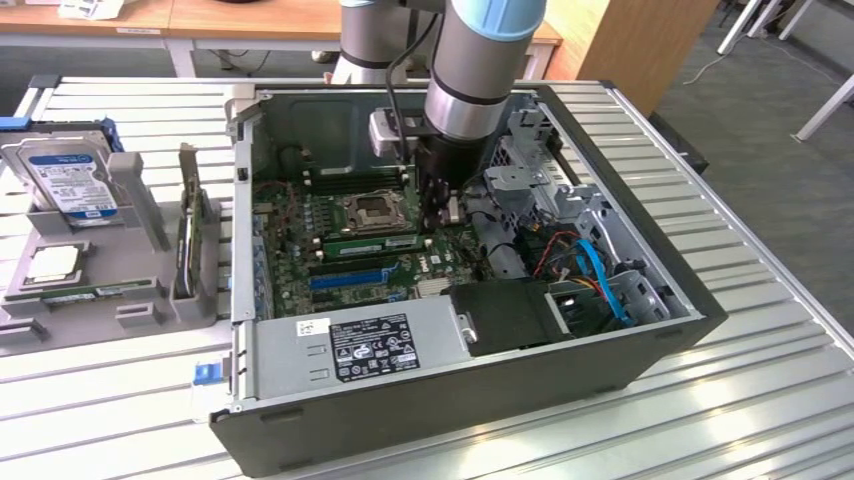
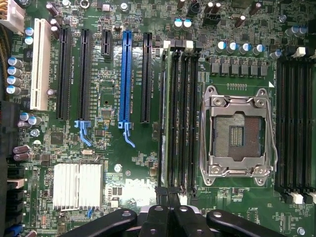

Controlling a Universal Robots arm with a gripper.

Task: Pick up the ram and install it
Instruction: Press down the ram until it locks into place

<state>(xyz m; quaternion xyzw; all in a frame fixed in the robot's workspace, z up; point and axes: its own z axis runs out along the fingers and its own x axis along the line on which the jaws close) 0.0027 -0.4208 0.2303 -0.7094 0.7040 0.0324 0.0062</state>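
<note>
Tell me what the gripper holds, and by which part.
Nothing: the gripper is shut and empty, above one end of the ram, which looks already seated.

Hidden and cut-off parts inside the computer case

In the exterior view the arm (image 1: pixel 470 60) runs off the top edge and covers part of the motherboard (image 1: pixel 340 235); in the wrist view the gripper (image 2: pixel 168 213) is cropped by the frame edge, and the board's printed labels are too small to read.

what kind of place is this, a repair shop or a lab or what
Probably a lab or office workshop set up for computer assembly. An open desktop PC case lies on a slatted metal table, a gray fixture beside it holds a hard drive and other parts, and wooden desks stand behind on carpet.
</note>
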